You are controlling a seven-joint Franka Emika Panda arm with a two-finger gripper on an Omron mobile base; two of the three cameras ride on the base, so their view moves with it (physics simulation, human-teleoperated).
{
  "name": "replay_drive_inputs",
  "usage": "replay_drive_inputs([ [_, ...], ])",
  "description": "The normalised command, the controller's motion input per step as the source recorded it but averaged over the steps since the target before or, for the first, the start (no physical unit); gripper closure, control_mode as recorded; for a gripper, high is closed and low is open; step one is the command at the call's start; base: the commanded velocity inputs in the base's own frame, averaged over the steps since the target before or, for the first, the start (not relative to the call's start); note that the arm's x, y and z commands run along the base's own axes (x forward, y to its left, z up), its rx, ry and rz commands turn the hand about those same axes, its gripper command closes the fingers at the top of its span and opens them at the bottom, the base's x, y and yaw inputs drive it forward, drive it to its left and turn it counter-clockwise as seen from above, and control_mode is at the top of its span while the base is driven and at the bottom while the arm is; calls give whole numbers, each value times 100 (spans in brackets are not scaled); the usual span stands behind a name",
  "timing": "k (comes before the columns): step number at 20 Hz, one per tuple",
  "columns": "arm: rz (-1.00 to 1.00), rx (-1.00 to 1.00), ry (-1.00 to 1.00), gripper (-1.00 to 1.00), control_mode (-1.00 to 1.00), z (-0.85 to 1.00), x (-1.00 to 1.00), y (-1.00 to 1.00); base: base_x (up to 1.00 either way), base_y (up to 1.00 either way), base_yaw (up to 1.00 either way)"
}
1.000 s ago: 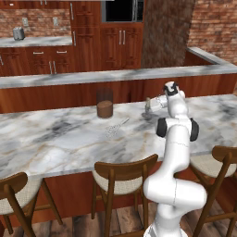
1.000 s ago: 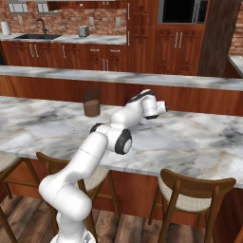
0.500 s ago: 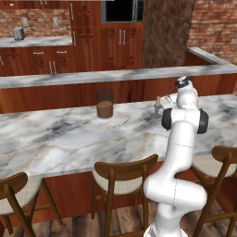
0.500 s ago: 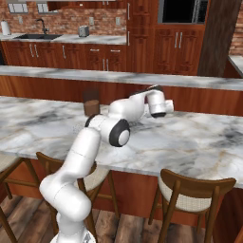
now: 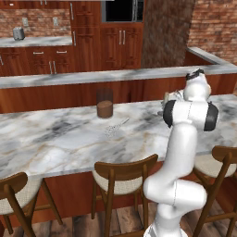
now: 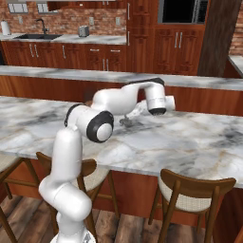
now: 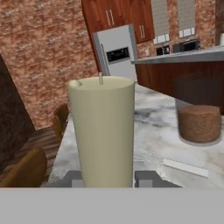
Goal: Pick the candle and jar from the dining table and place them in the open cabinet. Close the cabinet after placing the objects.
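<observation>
One jar (image 7: 199, 111), brown granules filling lower half, on dining table (image 5: 60, 139).

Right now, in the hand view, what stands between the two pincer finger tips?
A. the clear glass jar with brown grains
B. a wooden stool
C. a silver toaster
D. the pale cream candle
D: in the hand view the cream candle with its wick rises right between the two finger tips of the pincer, while the jar stands apart, further along the dining table.
</observation>
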Motion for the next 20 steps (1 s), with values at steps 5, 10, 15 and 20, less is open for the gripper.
replay_drive_inputs([
  [5, 0, -3, 0, 100, -100, 84, -100, 23, 0, 0, 0],
  [10, -1, -6, 3, 100, -100, 79, -98, 27, 0, 0, 0],
  [15, 0, -7, 8, 100, -100, 44, -97, 51, 0, 0, 0],
  [20, 0, -5, 8, 100, -100, 23, -75, 58, 0, 0, 0],
])
